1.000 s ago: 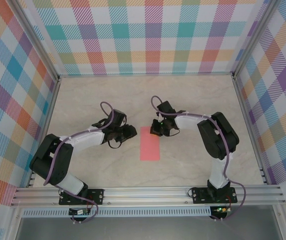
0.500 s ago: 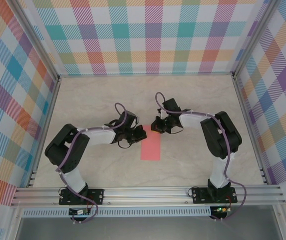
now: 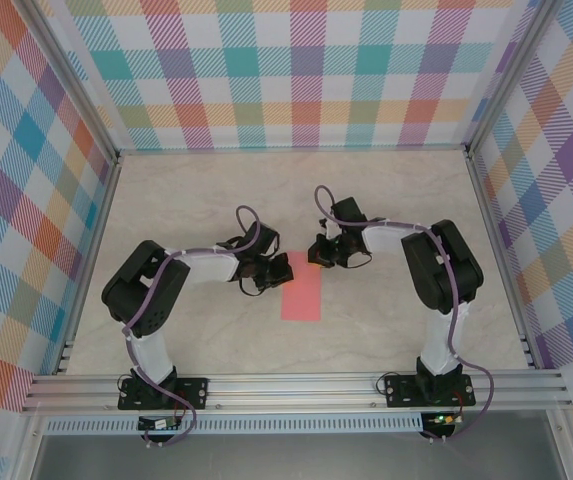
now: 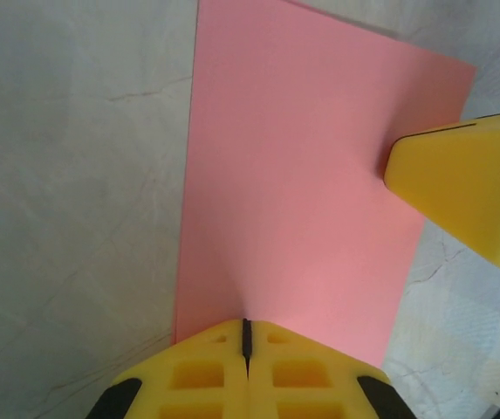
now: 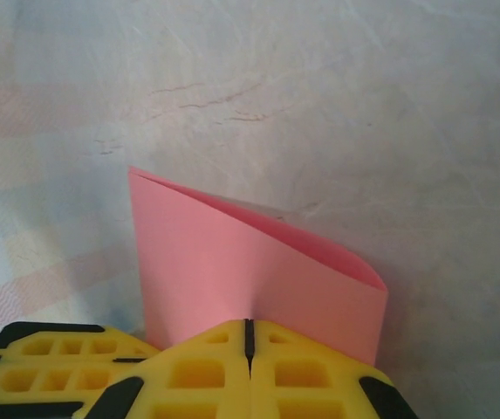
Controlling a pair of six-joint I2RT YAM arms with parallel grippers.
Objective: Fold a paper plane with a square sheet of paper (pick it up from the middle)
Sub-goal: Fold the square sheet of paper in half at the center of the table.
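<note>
The left end effector is closed, its two yellow fingers pressed together with only a thin dark seam between them. They are pinched on one edge of the square sheet of paper, and a faint pucker in the pink surface runs up to the seam. The strip of paper between the fingers is hidden.

The right end effector is also closed, tips together, on another edge of the same sheet. In its wrist view the sheet lies doubled over. The upper layer lifts off the lower one and curves round at the fold on the right, and its near edge is lost beneath the fingers. The left end effector sits at the lower left of that view, cut off by the frame.

From above, the sheet shows as a narrow salmon-pink rectangle on the pale marbled tabletop, between the two arms. Both end effectors are at its far end, the left on its left edge and the right at the far right corner. The far corners are covered by the black wrist housings.
</note>
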